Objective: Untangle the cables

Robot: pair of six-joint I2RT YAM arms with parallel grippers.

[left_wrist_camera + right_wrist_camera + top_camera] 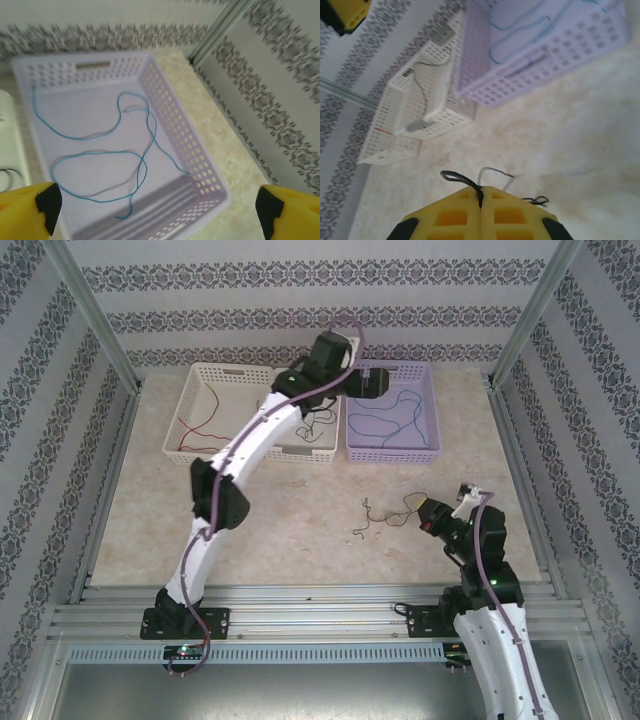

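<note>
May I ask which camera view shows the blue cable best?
The left wrist view: the blue cable lies close and whole in the purple basket. Top external shows it small; right wrist crops it.

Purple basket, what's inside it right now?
One blue cable lies in loose loops on the floor of the purple basket. The open left claw covers one corner of it, but only in the top external view.
</note>
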